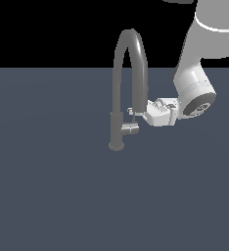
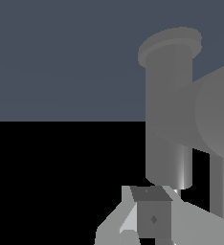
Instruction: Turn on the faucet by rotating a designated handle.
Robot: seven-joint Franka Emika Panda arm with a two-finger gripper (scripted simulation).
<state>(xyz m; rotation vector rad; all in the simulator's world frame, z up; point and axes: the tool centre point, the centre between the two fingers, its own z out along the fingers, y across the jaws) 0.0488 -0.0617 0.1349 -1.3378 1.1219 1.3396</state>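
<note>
The faucet point(image 1: 117, 98) is a dark grey gooseneck tap, its arched spout rising from a thicker base post on the floor. The handle point(image 1: 130, 128) is a short silver stub on the post's side, toward the exterior view's right, with a thin rod lever rising from it. My gripper point(image 1: 132, 112) reaches in from the exterior view's right, its tips at the rod lever just above the stub. In the wrist view the faucet post point(image 2: 166, 110) and handle stub point(image 2: 214, 115) loom close beyond my gripper point(image 2: 152, 225), whose fingers appear together with no gap.
The faucet stands alone on a flat dark blue-grey floor point(image 1: 48, 186). My white arm point(image 1: 197, 88) comes down from the upper part of the exterior view's right. Beyond the floor's far edge everything is black.
</note>
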